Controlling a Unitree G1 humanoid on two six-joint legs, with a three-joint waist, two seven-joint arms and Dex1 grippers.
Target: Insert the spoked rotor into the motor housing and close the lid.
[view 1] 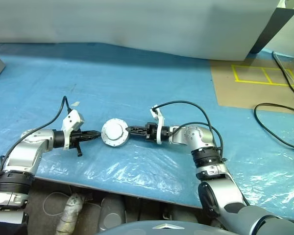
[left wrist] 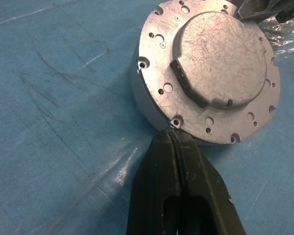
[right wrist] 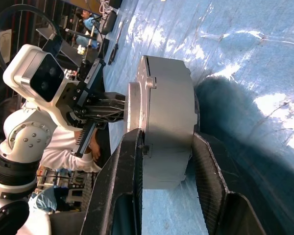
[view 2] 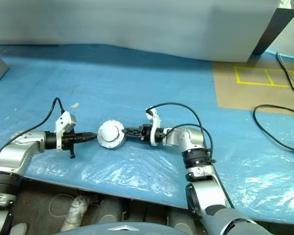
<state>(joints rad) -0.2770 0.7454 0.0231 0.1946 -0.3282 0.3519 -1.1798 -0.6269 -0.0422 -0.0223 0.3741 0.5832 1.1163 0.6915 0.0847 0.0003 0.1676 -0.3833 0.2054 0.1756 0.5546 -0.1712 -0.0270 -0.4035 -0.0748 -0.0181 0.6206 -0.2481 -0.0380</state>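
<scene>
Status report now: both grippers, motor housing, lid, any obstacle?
Right gripper opens around motor housing, lid on top. Left gripper shut, fingers at the lid's rim. Blue plastic sheet under them, nothing in the way.

In front of me lies a desk covered with a crinkled blue plastic sheet point(view 1: 137, 83) that catches the light in pale glints. Behind it stands a plain grey-white wall panel point(view 1: 137, 22). To my right sits a brown cardboard patch point(view 1: 245, 90) marked with yellow tape rectangles point(view 1: 264, 75), and black cables point(view 1: 277, 122) trail across it.
</scene>
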